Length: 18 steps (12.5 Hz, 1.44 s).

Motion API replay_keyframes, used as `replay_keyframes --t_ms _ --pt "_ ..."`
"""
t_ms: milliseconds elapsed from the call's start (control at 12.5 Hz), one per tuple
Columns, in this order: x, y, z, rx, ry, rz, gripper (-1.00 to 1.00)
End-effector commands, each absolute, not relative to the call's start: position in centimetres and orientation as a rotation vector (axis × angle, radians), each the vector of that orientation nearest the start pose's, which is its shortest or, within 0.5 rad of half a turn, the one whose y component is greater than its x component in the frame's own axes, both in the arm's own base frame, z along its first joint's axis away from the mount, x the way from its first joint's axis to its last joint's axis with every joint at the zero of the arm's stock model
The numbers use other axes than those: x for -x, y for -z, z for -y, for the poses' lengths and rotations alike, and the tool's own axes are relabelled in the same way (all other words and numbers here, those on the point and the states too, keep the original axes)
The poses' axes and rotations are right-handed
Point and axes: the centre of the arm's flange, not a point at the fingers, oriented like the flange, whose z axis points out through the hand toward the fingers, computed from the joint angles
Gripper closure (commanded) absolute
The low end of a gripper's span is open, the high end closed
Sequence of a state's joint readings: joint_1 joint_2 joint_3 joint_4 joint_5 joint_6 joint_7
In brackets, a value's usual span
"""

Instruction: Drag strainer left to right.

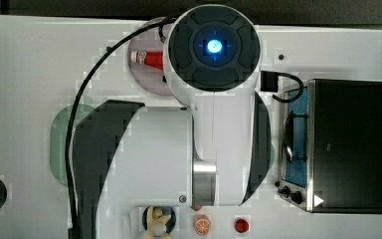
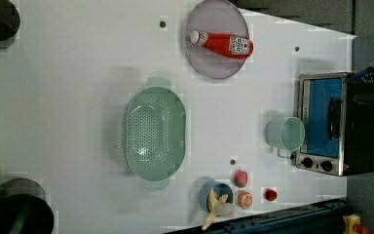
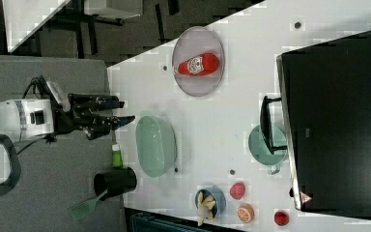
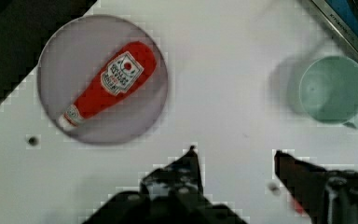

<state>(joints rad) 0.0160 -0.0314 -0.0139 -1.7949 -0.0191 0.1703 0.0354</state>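
White table (image 2: 78,73) over a dark floor; the strainer (image 2: 155,131) sits mid-table, open side up, long axis running up-down in the left view; gripper (image 4: 235,161) hangs spread, holding nothing

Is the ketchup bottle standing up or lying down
Lying down. The ketchup bottle rests on its side across the grey plate, label facing up, cap toward the left view's left.
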Motion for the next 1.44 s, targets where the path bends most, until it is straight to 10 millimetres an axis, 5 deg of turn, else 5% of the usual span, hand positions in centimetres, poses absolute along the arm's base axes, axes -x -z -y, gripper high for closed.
replay_keyframes --t_ms 80,240,400,640,1120,1440 --pt "-41.2 -65.0 3.8 2.789 -0.002 -1.450 -0.59" --pt "-41.2 -65.0 3.6 2.791 -0.003 -1.445 -0.99" --pt "-41.9 -64.7 1.6 2.797 0.004 -1.387 -1.00" --pt "-44.3 -62.3 -6.2 2.848 0.001 -1.255 -1.00" --pt "-46.9 -50.9 -23.3 2.723 -0.106 -1.712 -1.00" --pt "-46.9 -41.8 -30.9 2.459 -0.189 -2.065 -1.00"
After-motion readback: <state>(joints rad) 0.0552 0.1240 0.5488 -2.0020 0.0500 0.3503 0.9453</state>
